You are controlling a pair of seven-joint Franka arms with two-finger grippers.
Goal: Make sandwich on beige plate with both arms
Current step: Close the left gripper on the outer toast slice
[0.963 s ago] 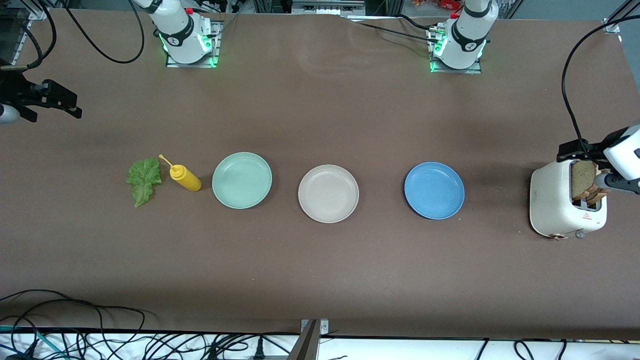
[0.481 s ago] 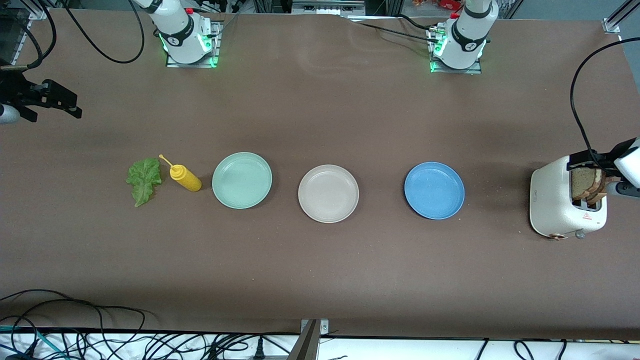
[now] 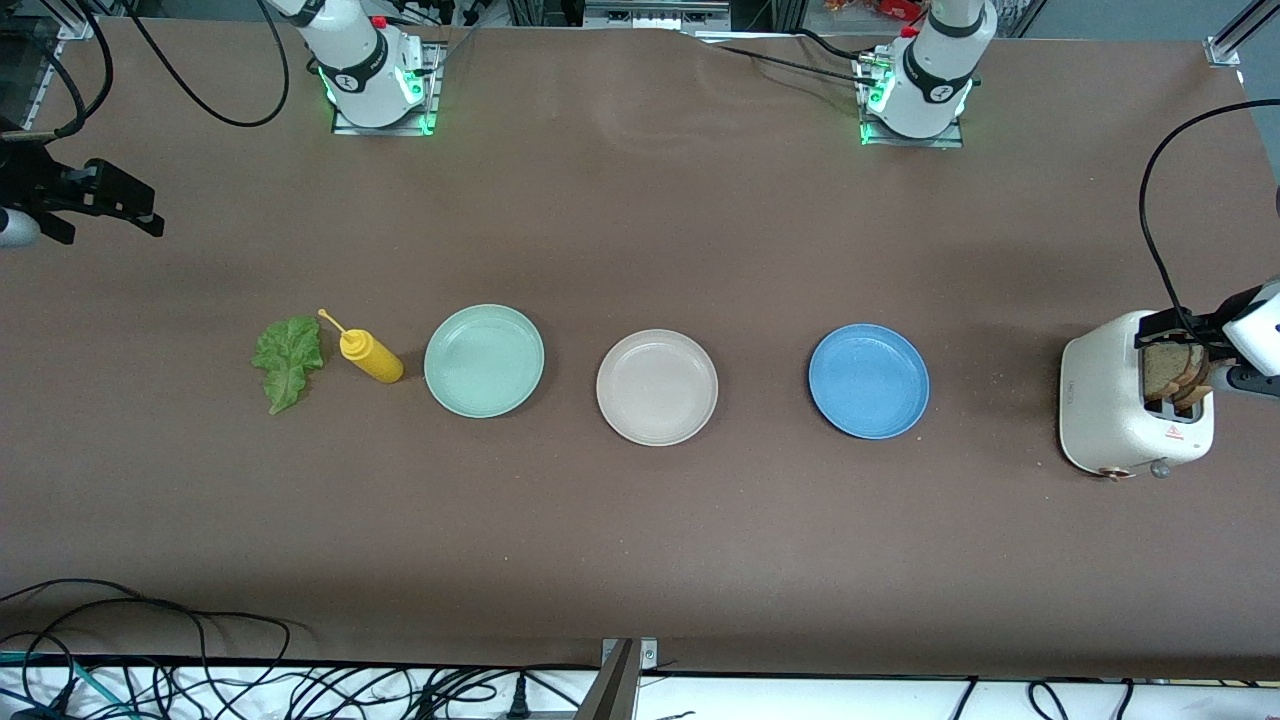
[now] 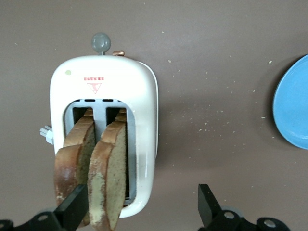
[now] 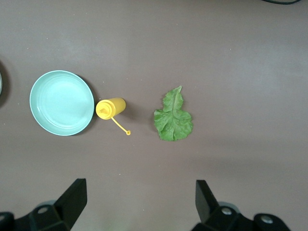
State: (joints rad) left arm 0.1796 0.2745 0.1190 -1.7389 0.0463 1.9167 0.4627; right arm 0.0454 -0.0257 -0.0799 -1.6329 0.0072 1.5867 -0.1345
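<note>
Two brown bread slices (image 3: 1172, 372) stand upright in the slots of a white toaster (image 3: 1105, 400) at the left arm's end of the table; they also show in the left wrist view (image 4: 109, 178). My left gripper (image 3: 1205, 352) hangs open over the toaster; in the left wrist view (image 4: 140, 209) one finger (image 4: 72, 211) is by the slices and the other is over bare table. The beige plate (image 3: 656, 386) lies empty mid-table. The green lettuce leaf (image 3: 288, 360) lies flat toward the right arm's end. My right gripper (image 3: 140, 208) is open and empty in the air, looking down on the leaf (image 5: 173, 118).
A mint green plate (image 3: 484, 360) and a blue plate (image 3: 868, 380) flank the beige plate. A yellow squeeze bottle (image 3: 370, 357) lies on its side between the lettuce and the mint plate. The blue plate's rim (image 4: 293, 110) shows in the left wrist view. Cables hang along the table's near edge.
My left gripper has shifted toward the left arm's end of the table and come down closer over the toaster and bread. The right arm has not moved.
</note>
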